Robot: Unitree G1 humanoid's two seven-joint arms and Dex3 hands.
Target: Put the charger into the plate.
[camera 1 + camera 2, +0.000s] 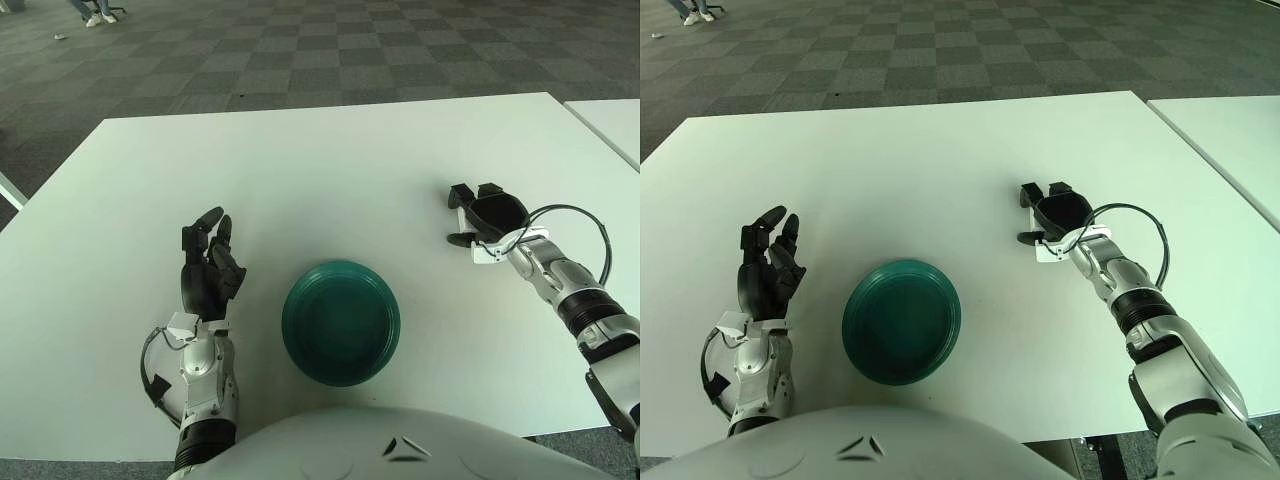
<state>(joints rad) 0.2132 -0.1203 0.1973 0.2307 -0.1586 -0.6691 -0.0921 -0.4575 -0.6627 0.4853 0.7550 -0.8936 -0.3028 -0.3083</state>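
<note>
Green plate [341, 322] holds nothing between left hand [207, 265] and right hand [484, 218].

Charger not identifiable in either view; right hand [478, 218] covers that patch of worktop [330, 170], so whatever's under its palm is hidden. Robot's own body blocks worktop's near edge. Second worktop [1230, 140] cut off by right edge. Person's feet [98, 14] cropped at top-left.

Two head-mounted eyes, set side by side, look forward and down at the same white tabletop [330, 160].
</note>
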